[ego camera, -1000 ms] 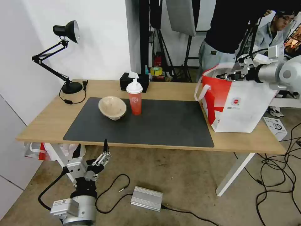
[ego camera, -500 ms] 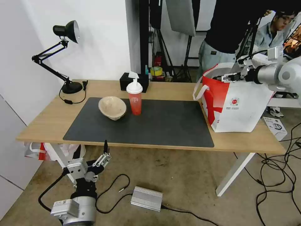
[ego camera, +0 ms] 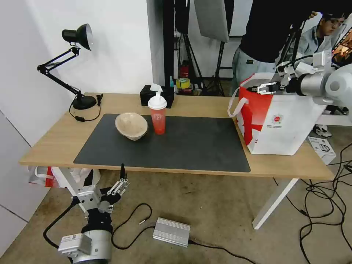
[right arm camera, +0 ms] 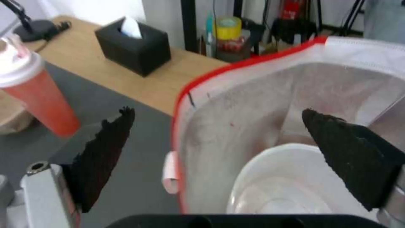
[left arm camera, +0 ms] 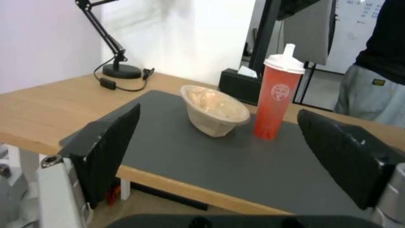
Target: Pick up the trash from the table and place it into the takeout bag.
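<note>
Down at the left, below the near edge of the table, the left gripper hangs over the floor with its fingers spread wide and nothing between them. From its wrist camera the left gripper faces the table's front edge, and the beige bowl and the red cup sit well beyond its fingertips.

On the dark mat, the beige bowl stands upright, its opening facing up. Just beside it to the right stands the red cup, upright with its white lid on. Behind the cup, near the far edge, is a black tissue box.

Farther right, the takeout bag stands upright at the table's right end, mouth open. The right gripper is held level at the bag's rim, above its opening. In its wrist view the right gripper is wide open and empty, one finger outside the red rim, the other over the inside. The white bowl rests inside the bag, below the gripper and apart from it.
</note>
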